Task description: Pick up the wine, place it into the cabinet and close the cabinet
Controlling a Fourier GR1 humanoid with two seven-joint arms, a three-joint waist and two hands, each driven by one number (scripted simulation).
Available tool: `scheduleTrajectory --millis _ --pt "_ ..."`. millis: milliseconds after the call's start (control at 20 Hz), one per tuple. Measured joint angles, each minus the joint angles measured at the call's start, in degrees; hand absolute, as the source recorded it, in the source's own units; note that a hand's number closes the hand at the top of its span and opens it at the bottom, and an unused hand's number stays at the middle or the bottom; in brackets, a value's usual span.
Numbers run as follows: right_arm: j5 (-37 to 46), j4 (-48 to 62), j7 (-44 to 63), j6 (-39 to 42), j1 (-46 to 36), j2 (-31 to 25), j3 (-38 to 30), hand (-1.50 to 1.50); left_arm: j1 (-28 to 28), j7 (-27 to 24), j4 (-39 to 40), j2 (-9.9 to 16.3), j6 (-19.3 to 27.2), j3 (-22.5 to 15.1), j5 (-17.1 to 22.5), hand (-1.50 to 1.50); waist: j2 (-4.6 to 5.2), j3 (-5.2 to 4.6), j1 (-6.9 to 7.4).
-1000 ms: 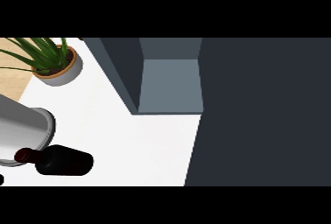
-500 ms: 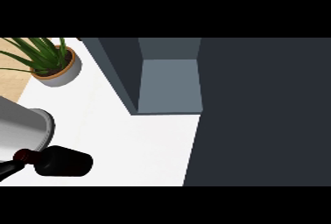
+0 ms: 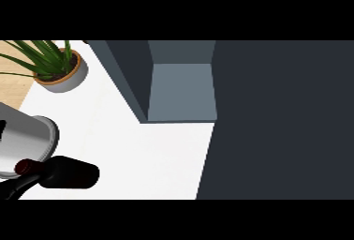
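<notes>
Looks like a home kitchen: white counter (image 3: 159,154), a grey open cabinet (image 3: 180,89) on top, a potted plant (image 3: 55,65) in the corner, and a dark wine bottle (image 3: 66,172) standing there.

You have the cabinet (image 3: 181,91) at the far middle of the counter (image 3: 145,154), its open compartment facing the near side. Its door (image 3: 283,122) fills the whole right of the view, from far to near. At the far left sits a plant (image 3: 54,65) in its pot, well apart from the cabinet. At the near left, a grey container stands at the left edge. Just near of it stands the wine (image 3: 66,172), touching the container's near side, with a hand (image 3: 14,187) at the bottle's neck.
</notes>
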Motion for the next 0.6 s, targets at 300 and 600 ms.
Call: scheduleTrajectory --millis 300,600 --pt "0.61 -0.06 -0.29 -1.63 0.28 -2.03 1.43 -1.50 5.03 -8.93 4.97 -2.71 -2.60 0.20 -0.98 -1.50 -0.05 0.00 -0.13" --pt "1.22 -0.10 1.06 -3.78 -1.42 -3.25 2.76 -1.50 8.59 -16.46 10.91 -3.28 -5.46 1.39 -0.57 -1.50 -0.08 -0.01 -0.09"
